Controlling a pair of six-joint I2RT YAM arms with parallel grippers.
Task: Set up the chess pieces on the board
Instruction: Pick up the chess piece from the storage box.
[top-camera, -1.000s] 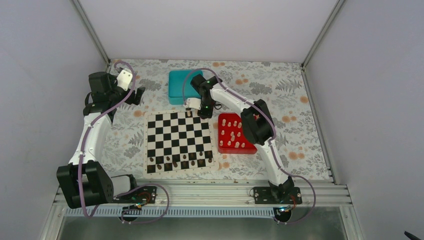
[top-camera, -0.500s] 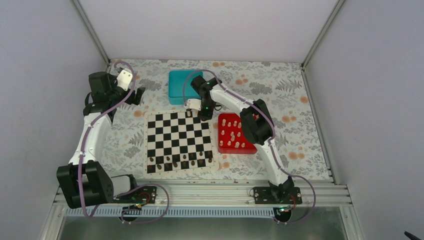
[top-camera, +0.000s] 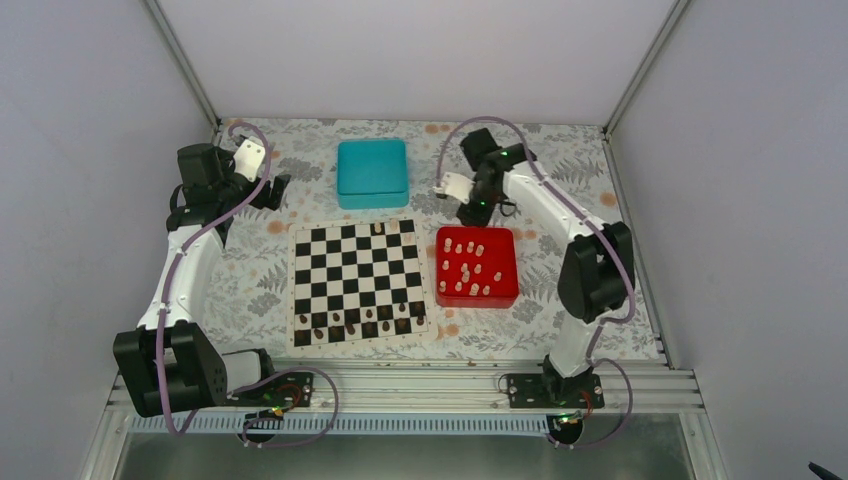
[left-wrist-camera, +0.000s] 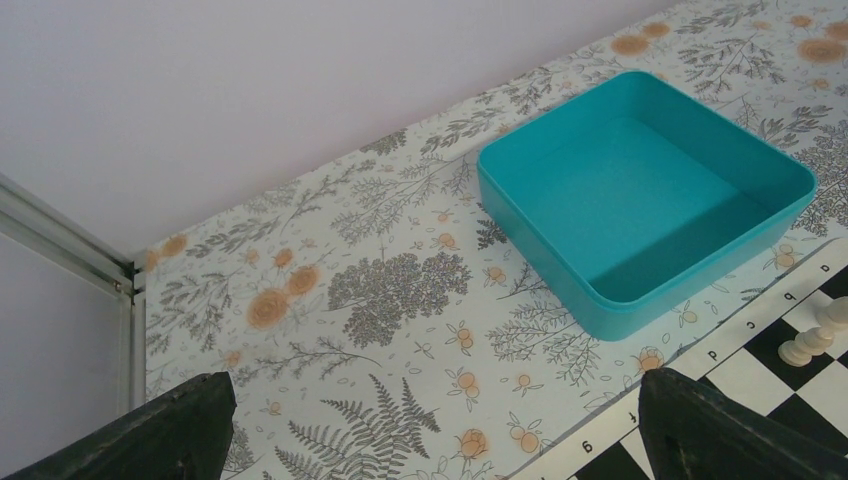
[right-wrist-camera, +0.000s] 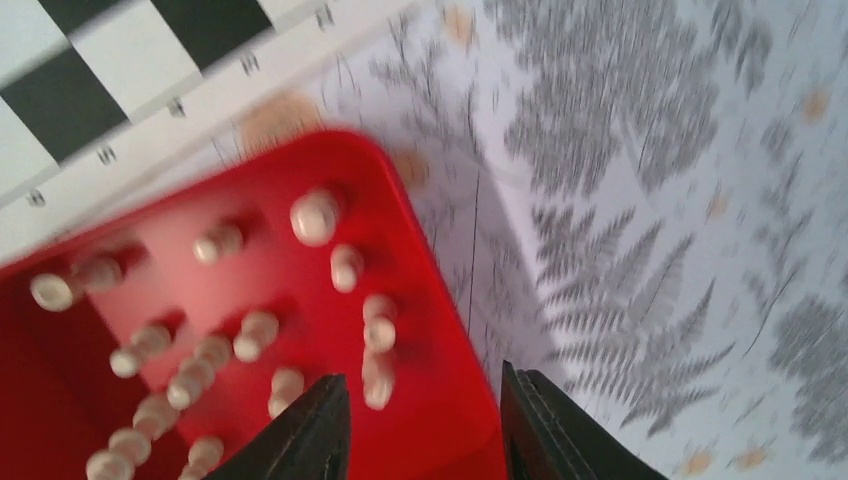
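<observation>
Presently the right gripper (right-wrist-camera: 420, 400) stands part-open with nothing between its jaws, hanging over the far edge of the red tray (top-camera: 513, 272). The wrist view is blurred. Cream chess pieces (top-camera: 467, 270) lie scattered loose inside the tray, none touching the fingers. The tray sits just beside the board (top-camera: 340, 268) on its right, with a narrow gap between their edges. One cream piece (top-camera: 377, 228) stands on the board's far row, close to the border. Dark pieces (top-camera: 360, 322) line the near rows. The teal box (top-camera: 372, 172) sits just beyond the far border, not touching it. Bare floral table (top-camera: 590, 200) lies open to the right of and beyond the tray. The left gripper (left-wrist-camera: 435, 385) is spread wide and empty, held near the table's far left corner, well apart from the board.
</observation>
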